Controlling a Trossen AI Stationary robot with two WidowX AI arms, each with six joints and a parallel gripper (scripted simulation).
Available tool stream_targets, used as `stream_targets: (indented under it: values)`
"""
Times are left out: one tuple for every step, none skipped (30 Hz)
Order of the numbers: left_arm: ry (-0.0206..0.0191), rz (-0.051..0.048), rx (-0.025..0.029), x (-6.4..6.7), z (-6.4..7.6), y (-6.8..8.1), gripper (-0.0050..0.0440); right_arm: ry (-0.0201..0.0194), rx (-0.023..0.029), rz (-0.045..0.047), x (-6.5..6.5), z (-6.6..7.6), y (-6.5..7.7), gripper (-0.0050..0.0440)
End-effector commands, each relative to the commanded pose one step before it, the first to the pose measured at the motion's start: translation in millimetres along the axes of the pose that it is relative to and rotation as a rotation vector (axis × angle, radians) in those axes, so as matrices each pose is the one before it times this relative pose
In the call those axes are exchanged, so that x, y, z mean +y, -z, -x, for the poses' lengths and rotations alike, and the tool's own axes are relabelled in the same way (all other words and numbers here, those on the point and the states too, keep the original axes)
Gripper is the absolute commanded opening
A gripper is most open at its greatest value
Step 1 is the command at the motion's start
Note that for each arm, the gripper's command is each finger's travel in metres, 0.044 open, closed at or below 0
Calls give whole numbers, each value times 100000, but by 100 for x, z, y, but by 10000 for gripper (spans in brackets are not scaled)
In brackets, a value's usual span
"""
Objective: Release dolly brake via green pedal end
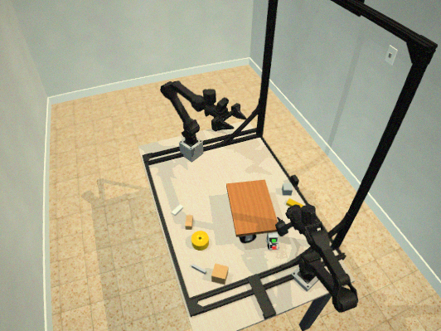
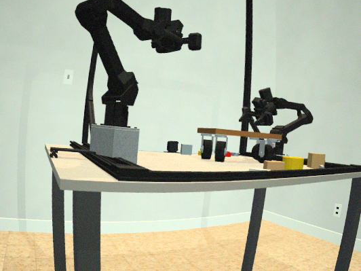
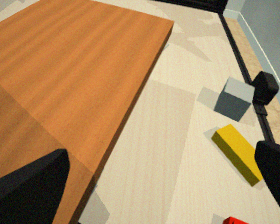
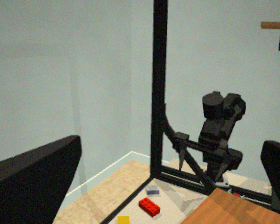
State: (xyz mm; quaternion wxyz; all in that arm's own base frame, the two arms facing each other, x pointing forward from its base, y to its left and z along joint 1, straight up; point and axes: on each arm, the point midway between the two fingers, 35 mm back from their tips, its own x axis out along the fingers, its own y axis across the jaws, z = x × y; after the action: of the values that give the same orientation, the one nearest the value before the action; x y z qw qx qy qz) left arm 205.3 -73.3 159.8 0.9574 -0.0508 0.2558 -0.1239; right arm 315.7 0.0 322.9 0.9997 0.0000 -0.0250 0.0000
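Observation:
The dolly (image 1: 251,206) has an orange wooden deck and stands on black casters on the table mat. Its brake pedal (image 1: 273,241) sits on the white caster beside the near right corner, with a green end and a red end showing. My left gripper (image 1: 283,226) is open and hovers just above the deck's corner, a little above and beside the pedal, touching nothing. The left wrist view shows the deck (image 3: 69,91), but the pedal is out of sight there. My right gripper (image 1: 230,118) is open and empty, raised high at the far end of the table.
A yellow cylinder (image 1: 200,240), two tan blocks (image 1: 220,273) (image 1: 189,221) and two small bars (image 1: 176,210) (image 1: 198,269) lie left of the dolly. A black frame post (image 1: 265,60) stands at the far corner.

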Motion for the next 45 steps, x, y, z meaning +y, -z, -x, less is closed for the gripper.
stream_targets:
  values:
    - [0,0,0,0,0,0,440,0,0,0,0,0,0,440]
    - [0,0,0,0,0,0,440,0,0,0,0,0,0,440]
    - [0,0,0,0,0,0,440,0,0,0,0,0,0,440]
    - [0,0,0,0,0,0,440,0,0,0,0,0,0,440]
    - [0,0,0,0,0,0,440,0,0,0,0,0,0,440]
    - [0,0,0,0,0,0,440,0,0,0,0,0,0,440]
    - [0,0,0,0,0,0,440,0,0,0,0,0,0,440]
    - [0,0,0,0,0,0,440,0,0,0,0,0,0,440]
    - [0,0,0,0,0,0,440,0,0,0,0,0,0,440]
    - [0,0,0,0,0,0,440,0,0,0,0,0,0,440]
    - [0,0,0,0,0,0,440,0,0,0,0,0,0,440]
    - [0,0,0,0,0,0,440,0,0,0,0,0,0,440]
    - [0,0,0,0,0,0,440,0,0,0,0,0,0,440]
    - [0,0,0,0,0,0,440,0,0,0,0,0,0,440]
    - [0,0,0,0,0,0,440,0,0,0,0,0,0,440]
    - [0,0,0,0,0,0,440,0,0,0,0,0,0,440]
    - [0,0,0,0,0,0,440,0,0,0,0,0,0,440]
    - [-353,-468,519,61,-6,-1,416,8,28,29,-135,44,-53,440]
    - [-1037,-1392,1571,183,-16,-1,392,24,85,83,-399,140,-157,440]
    - [-1654,-2286,2661,304,-25,3,368,39,147,130,-649,260,-260,440]
    - [-1891,-2715,3308,371,-29,11,344,42,173,148,-760,361,-316,440]
    - [-1745,-2654,3379,370,-28,21,320,41,180,133,-725,406,-311,440]
    - [-1592,-2595,3442,369,-26,32,296,42,188,117,-687,448,-306,440]
    - [-1435,-2537,3499,367,-25,43,272,42,195,101,-646,487,-300,440]
    - [-1275,-2481,3549,365,-24,53,248,43,201,84,-602,523,-294,440]
    - [-1111,-2426,3591,363,-22,63,224,43,205,67,-556,555,-287,440]
    - [-944,-2373,3626,360,-20,73,200,44,209,50,-508,584,-281,440]
    - [-774,-2321,3654,357,-19,83,176,44,211,33,-459,610,-274,440]
    - [-603,-2271,3674,354,-17,93,152,44,212,16,-407,631,-268,440]
    - [-429,-2222,3685,350,-15,102,128,45,212,-1,-355,649,-261,440]
    - [-255,-2175,3689,347,-13,111,104,45,210,-17,-301,663,-254,440]
    - [-79,-2130,3685,343,-11,120,80,45,208,-33,-247,672,-246,440]
    - [0,0,0,0,0,0,80,0,0,0,0,0,0,440]
    - [0,0,0,0,0,0,80,0,0,0,0,0,0,440]
    - [98,-2087,3672,339,-9,129,56,46,204,-49,-192,678,-239,440]
    - [274,-2046,3651,335,-6,137,32,46,200,-64,-137,679,-231,440]
    - [450,-2006,3622,330,-4,146,8,46,195,-79,-82,677,-223,440]
    - [625,-1968,3584,326,-1,154,0,46,188,-93,-28,670,-216,440]
    - [808,-1941,3548,319,0,165,0,42,179,-100,28,659,-207,440]
    - [1146,-2080,3633,276,-18,221,0,-3,178,-54,109,650,-185,440]
    - [1330,-2043,3560,269,-13,227,0,-2,168,-67,160,629,-176,440]
    - [1683,-2183,3591,220,-29,275,0,-40,172,-46,231,606,-149,440]
    - [1890,-2165,3499,206,-25,283,0,-44,160,-55,280,577,-138,440]
    - [2074,-2130,3384,196,-18,285,0,-44,145,-67,325,544,-128,440]
    - [2253,-2098,3261,186,-10,287,0,-44,130,-77,366,508,-119,440]
